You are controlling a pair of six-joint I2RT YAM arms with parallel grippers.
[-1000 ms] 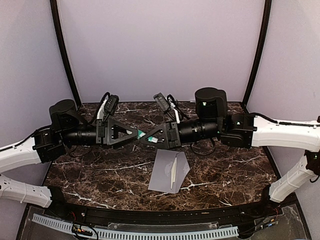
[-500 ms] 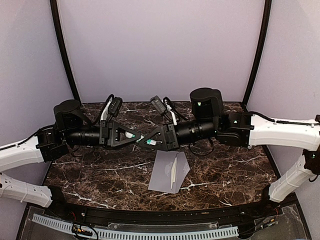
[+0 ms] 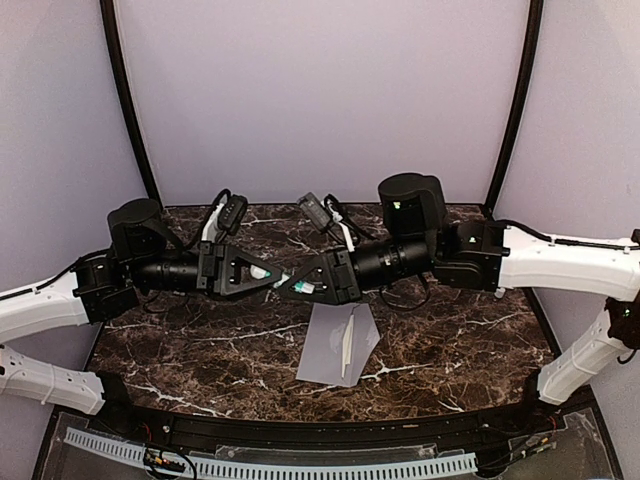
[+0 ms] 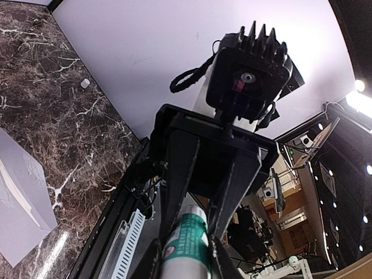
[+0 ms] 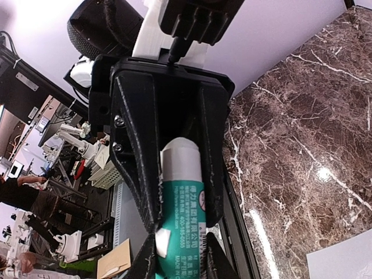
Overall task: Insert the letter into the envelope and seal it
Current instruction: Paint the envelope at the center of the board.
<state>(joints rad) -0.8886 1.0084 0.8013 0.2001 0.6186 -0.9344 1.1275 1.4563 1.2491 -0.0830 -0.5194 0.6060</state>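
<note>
A teal-and-white glue stick hangs level in the air between the two arms. My right gripper is shut on its teal body. My left gripper is closed round its other end, with both fingers against the tube. In the top view the left gripper and right gripper meet tip to tip. Below them the grey envelope lies flat on the table, and the letter shows as a narrow pale strip on it.
The dark marble table stretches on both sides of the envelope. Its raised black front rim runs along the near edge. Both arms reach in low from the sides, and purple walls close the back.
My left gripper has closed its jaws round the free end of the glue stick. The right gripper has kept its grip and shifted slightly left.
</note>
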